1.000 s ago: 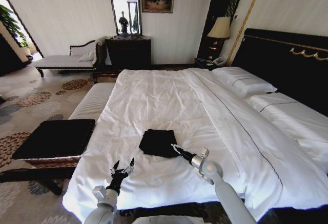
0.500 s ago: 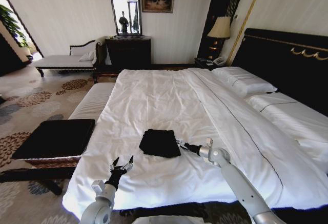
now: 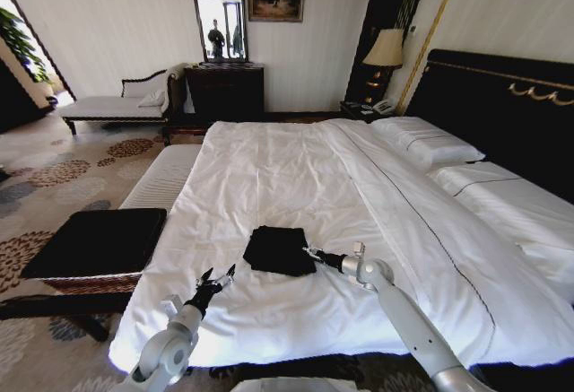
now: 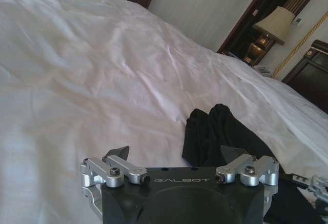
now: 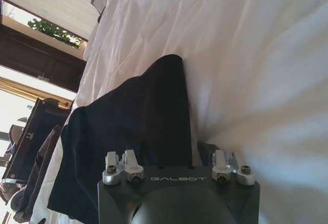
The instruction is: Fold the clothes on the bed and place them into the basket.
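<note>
Black folded T-shirt (image 3: 280,250) lies on the bed (image 3: 296,186), near its foot. We judge it soft and light; we take it under the edges. Our right claw (image 3: 312,254) is spread at its right edge, left claw (image 3: 218,277) spread nearby.

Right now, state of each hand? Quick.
Left hand: open, empty, hovering over the bed on the near-left side of the folded T-shirt.
Right hand: open, at the T-shirt's right edge, not closed on it.
</note>
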Robot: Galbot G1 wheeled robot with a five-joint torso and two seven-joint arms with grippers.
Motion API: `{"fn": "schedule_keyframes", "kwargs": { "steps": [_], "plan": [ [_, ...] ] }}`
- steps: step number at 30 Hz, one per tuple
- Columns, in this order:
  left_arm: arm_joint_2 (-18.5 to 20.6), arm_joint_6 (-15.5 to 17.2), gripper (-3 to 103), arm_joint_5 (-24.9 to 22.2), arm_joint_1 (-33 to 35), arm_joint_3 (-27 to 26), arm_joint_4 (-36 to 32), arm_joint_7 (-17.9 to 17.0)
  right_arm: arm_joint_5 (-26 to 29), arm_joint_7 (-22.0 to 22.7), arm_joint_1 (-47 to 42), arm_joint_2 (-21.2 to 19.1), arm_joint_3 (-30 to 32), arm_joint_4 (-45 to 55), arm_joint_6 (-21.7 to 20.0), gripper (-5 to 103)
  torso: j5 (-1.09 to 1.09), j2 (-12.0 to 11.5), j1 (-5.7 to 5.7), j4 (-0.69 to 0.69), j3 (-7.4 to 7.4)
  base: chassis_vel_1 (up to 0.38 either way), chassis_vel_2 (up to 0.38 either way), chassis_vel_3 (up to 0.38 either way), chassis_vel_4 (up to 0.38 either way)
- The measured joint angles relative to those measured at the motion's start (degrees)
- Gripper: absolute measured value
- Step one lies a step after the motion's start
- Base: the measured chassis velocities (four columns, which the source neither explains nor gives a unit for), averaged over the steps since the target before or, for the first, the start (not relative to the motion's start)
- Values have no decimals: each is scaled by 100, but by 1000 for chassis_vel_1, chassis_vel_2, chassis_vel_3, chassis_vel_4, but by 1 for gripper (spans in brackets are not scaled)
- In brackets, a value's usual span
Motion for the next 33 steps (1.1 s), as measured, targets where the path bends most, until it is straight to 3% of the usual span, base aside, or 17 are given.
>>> {"fn": "schedule_keyframes", "kwargs": {
  "steps": [1, 4, 5, 6, 12, 13, 22, 31, 33],
  "plan": [
    [0, 0, 100, 0, 0, 0, 0, 0, 0, 0, 0, 0, 0, 0, 0, 60, 0, 0, 0, 0, 0, 0, 0, 0, 0],
    [237, 286, 100, -822, -368, 97, 109, 88, -10, -1, 7, 31, -2, -3, 2, 48, 0, 0, 0, 1, 0, 0, 0, 0, 0],
    [237, 286, 100, -822, -368, 97, 109, 88, -10, -1, 7, 31, -2, -3, 2, 48, 0, 0, 0, 1, 0, 0, 0, 0, 0],
    [314, 372, 100, -1076, -558, 159, 205, 147, -12, 1, 7, 37, -2, -2, 3, 38, 1, 0, 1, 0, 0, 0, 0, 0, 0],
    [547, 562, 100, -1589, -1283, 599, 723, 351, -41, 15, 4, 108, 20, 4, 6, 22, 0, 1, 0, 1, 0, 0, 0, 0, 0],
    [608, 611, 100, -1699, -1595, 836, 933, 443, -85, 13, 4, 164, 45, -9, 6, 12, -1, 0, 0, 0, 1, 0, 0, 0, 0],
    [662, 829, 100, -2239, -2774, 1763, 1655, 660, -184, 7, -33, 310, 107, 13, 12, 7, 0, 0, 1, -1, 0, 0, 0, 0, 0],
    [301, 976, 103, -2471, -3681, 2512, 2382, 685, -161, 71, -91, 302, 206, 135, 12, 7, 1, 0, 1, 0, 0, 0, 0, 0, 0],
    [220, 1004, 97, -2527, -3766, 2591, 2457, 685, -160, 77, -97, 302, 225, 143, 12, 7, 1, 0, 1, 0, 0, 0, 0, 0, 0]
  ]
}}
